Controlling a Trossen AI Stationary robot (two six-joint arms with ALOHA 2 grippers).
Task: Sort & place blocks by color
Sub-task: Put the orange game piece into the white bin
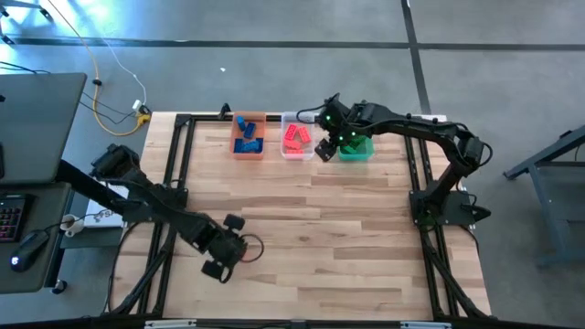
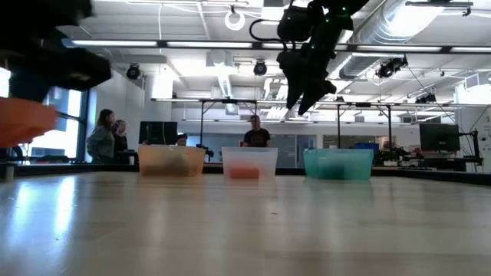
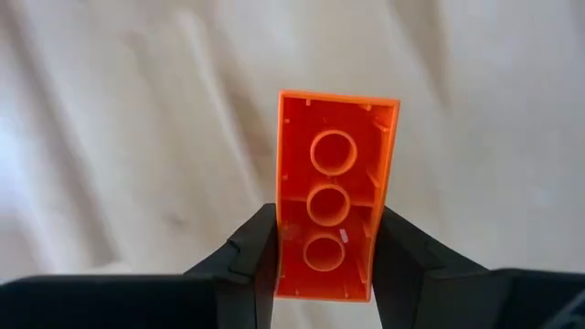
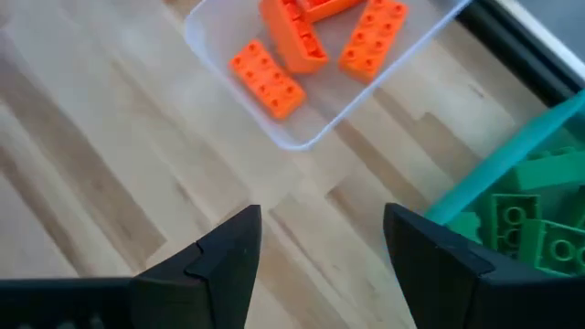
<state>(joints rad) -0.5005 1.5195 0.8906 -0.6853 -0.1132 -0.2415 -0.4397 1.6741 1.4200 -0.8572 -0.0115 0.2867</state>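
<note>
A: Left gripper (image 3: 324, 265) is clamped on an orange-red block (image 3: 335, 192), one finger on each long side wall, hollow underside facing the wrist camera. It's at the near-left of the table (image 1: 366, 238), well apart from the bins.

B: How will that block handle?

A: My read: light, rigid plastic, smooth walls, so a bit slippery. The grip sits at one end, most of the block sticks out past the fingertips. Could pivot if bumped. Fine for a carry, not fragile.

B: Right side?

A: Right gripper (image 4: 320, 256) hangs over the far edge, between the clear bin (image 1: 294, 152) and the green bin (image 1: 358, 153). Fingers apart, nothing between them, bare wood below.

B: Bin contents?

A: Orange bin (image 1: 248, 153), far left of the three: blue blocks (image 1: 247, 135). Clear bin, middle: red blocks (image 4: 315, 37), at least four in the right wrist view. Green bin, right: green blocks (image 4: 530, 219). No loose blocks visible on the table from above.

B: So the held one goes to the middle bin.

A: Likely, by colour.
</note>
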